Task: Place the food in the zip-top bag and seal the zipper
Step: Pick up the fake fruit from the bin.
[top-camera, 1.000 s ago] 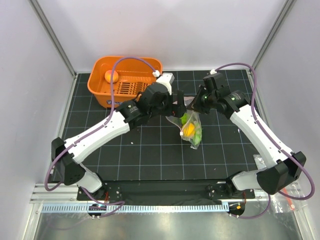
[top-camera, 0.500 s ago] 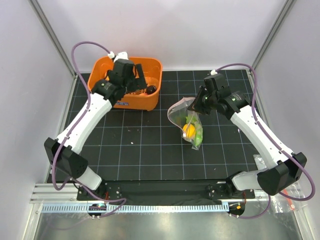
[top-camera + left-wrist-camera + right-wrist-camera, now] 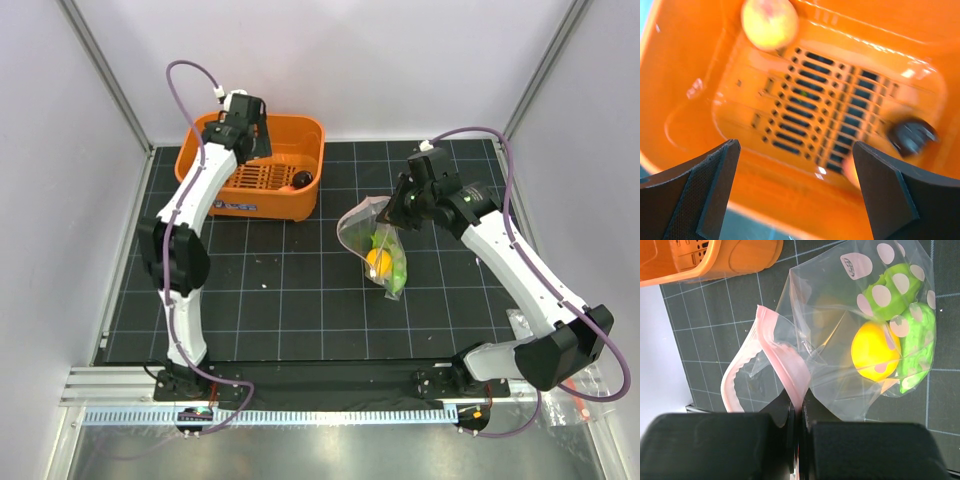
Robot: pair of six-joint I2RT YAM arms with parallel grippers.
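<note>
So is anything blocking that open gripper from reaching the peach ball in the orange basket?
Nothing visible does. The left gripper hangs open above the orange basket; the peach ball lies uncovered inside it, well apart from the dark purple piece.

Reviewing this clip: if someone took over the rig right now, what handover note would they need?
Grippers: the left gripper is open and empty, over the orange basket. The right gripper is shut on the zipper, and the mouth of the zip-top bag gapes.
Done: the yellow fruit and two green pieces are inside the bag.
Left: the peach ball, dark purple piece and pinkish-orange piece lie in the basket. Bag all three, then seal the zipper.
</note>
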